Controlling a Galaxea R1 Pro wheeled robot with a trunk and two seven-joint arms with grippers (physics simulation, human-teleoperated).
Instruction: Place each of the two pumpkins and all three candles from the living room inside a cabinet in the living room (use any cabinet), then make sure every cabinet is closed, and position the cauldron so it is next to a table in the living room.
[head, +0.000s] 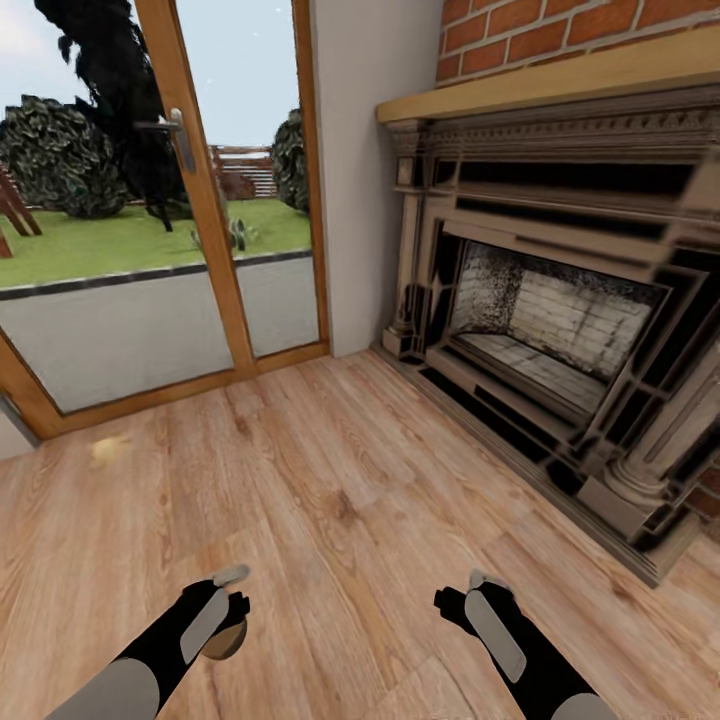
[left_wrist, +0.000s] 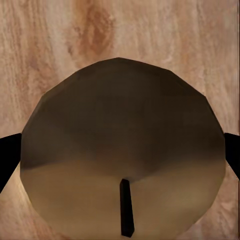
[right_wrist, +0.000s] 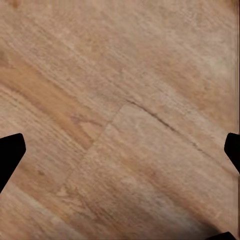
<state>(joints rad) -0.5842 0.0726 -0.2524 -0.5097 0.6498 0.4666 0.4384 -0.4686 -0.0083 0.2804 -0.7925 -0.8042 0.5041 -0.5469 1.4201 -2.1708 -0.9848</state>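
Note:
A candle (left_wrist: 120, 125), a stubby cream-beige cylinder with a dark wick, sits between the black fingers (left_wrist: 7, 155) of my left gripper (head: 232, 612), which is shut on it. In the head view the candle (head: 224, 642) shows as a round brown-beige shape just under that gripper, low at the left above the plank floor. My right gripper (head: 456, 600) hangs open low at the right, and its fingertips (right_wrist: 11, 152) stand wide apart over bare floorboards. The pumpkins, the cabinet, the cauldron and the table are out of view.
An ornate beige-and-black fireplace surround (head: 560, 330) under a brick chimney (head: 540, 30) takes up the right side. Glazed wooden doors (head: 200, 200) onto a garden stand at the back left. Light wood plank floor (head: 340, 500) stretches ahead of both arms.

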